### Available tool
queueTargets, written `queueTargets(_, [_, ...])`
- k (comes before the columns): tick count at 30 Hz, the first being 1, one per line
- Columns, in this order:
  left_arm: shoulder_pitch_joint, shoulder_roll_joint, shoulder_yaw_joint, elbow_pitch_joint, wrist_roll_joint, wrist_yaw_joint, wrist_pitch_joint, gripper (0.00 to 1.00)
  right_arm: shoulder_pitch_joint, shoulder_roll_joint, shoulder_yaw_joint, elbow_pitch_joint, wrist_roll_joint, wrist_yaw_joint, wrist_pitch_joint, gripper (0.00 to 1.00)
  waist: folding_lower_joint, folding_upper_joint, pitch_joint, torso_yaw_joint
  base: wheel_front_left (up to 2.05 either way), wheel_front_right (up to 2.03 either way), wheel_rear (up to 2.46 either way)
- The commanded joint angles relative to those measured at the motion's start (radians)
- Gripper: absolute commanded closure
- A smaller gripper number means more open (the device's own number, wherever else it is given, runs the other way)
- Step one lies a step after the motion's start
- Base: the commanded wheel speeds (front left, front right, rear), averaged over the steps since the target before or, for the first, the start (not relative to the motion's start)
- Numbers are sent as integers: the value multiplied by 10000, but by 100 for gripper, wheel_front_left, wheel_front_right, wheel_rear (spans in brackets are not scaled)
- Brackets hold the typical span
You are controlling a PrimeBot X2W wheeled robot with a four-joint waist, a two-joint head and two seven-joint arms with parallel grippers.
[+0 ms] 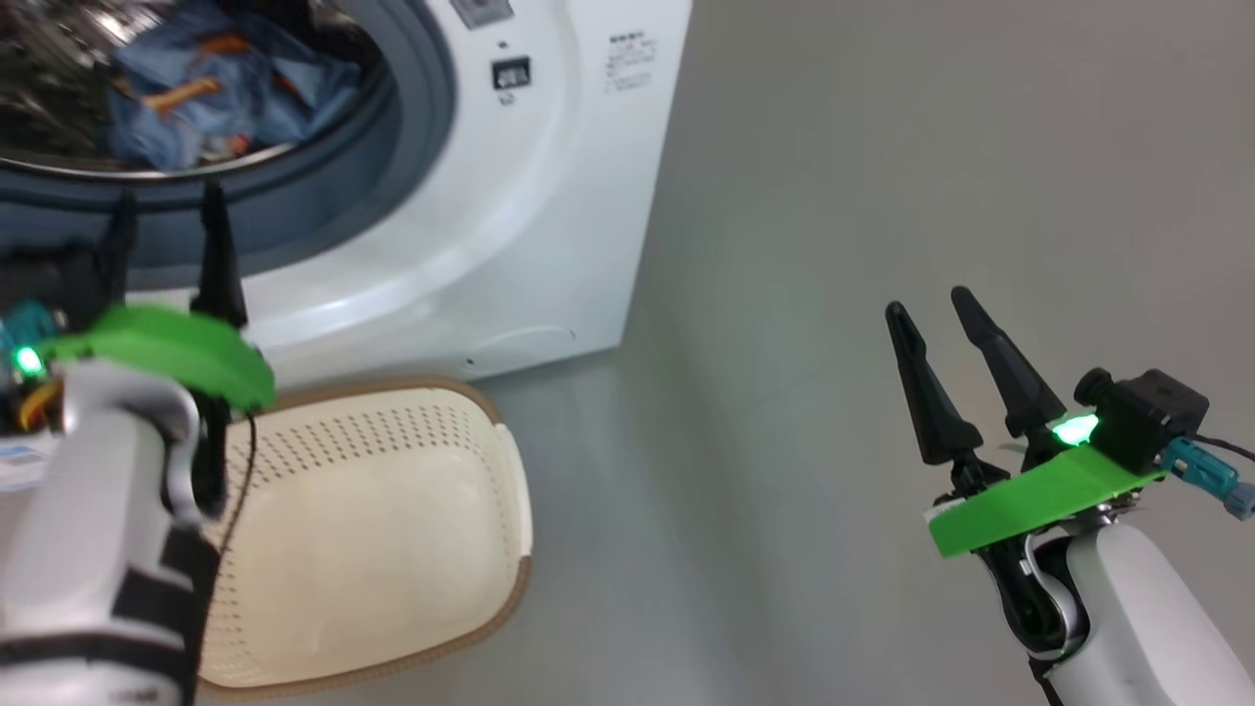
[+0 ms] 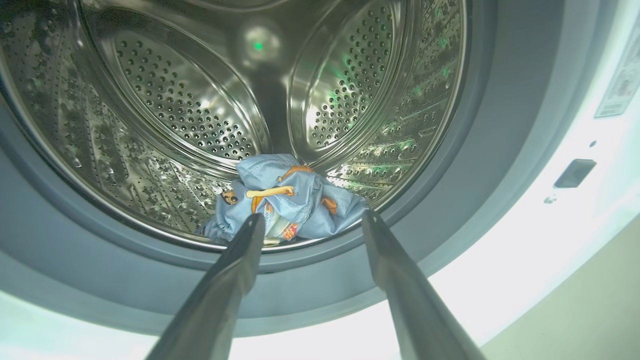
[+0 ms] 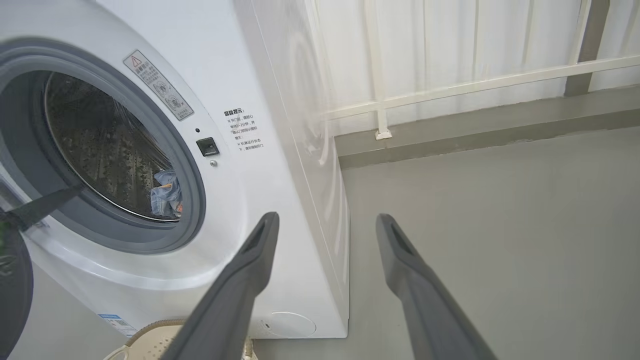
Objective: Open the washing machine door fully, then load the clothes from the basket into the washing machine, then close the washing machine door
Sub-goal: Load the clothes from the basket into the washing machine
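Blue clothes [image 2: 290, 197] lie bunched at the drum's front lip, inside the washing machine [image 1: 549, 196]. The left gripper [image 2: 312, 217] hovers at the mouth, jaws wide and holding nothing, which looks like a drop-off pose. The basket [image 1: 510, 579] below shows a bare bottom. The right gripper [image 1: 929, 309] hangs well aside, spread too, likely keeping clear. The dark edge beside the opening may be the door [image 3: 12, 290].

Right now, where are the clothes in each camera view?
Head view: clothes upper left, inside the drum.
Left wrist view: clothes low centre, at the drum's front.
Right wrist view: clothes left of centre, low in drum.
Shared landmark: dark latch slot right of the drum.
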Motion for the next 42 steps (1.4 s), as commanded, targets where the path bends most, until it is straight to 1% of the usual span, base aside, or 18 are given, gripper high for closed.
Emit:
queueTargets(1, [445, 358, 345, -624, 158, 45, -61, 0, 232, -143, 127, -189, -104, 16, -119, 0, 0, 0, -574, 440, 0, 0, 0])
queueTargets(3, [994, 325, 405, -1063, 196, 30, -62, 0, 303, -191, 120, -168, -112, 16, -119, 0, 0, 0, -751, 540, 0, 0, 0])
queueTargets(11, [2818, 222, 635, -2612, 236, 192, -62, 0, 611, -314, 76, -124, -126, 16, -119, 0, 0, 0, -1386, 940, 0, 0, 0])
queueTargets(19, [4574, 1, 845, -3818, -116, 392, -62, 0, 940, -368, 125, -63, -171, 16, -119, 0, 0, 0, -1979, 1404, 0, 0, 0])
queueTargets(25, [5392, -75, 918, -4383, -250, 522, -62, 0, 1090, -350, 159, -13, -182, 16, -119, 0, 0, 0, -2293, 1572, 0, 0, 0])
queueTargets(30, [6160, -79, 840, -4930, -114, 644, -62, 0, 1257, -391, 181, 19, -176, 16, -119, 0, 0, 0, -2568, 1725, 0, 0, 0])
queueTargets(32, [6459, -121, 847, -5159, -144, 622, -62, 0, 1324, -413, 202, 25, -174, 16, -119, 0, 0, 0, -2652, 1766, 0, 0, 0])
queueTargets(35, [6871, -114, 826, -5381, -288, 474, -62, 0, 1414, -447, 244, 15, -202, 16, -119, 0, 0, 0, -2738, 1823, 0, 0, 0])
queueTargets(42, [7397, -173, 990, -5787, -220, 567, -62, 0, 1638, -501, 293, 51, -196, 16, -119, 0, 0, 0, -2896, 1939, 0, 0, 0])
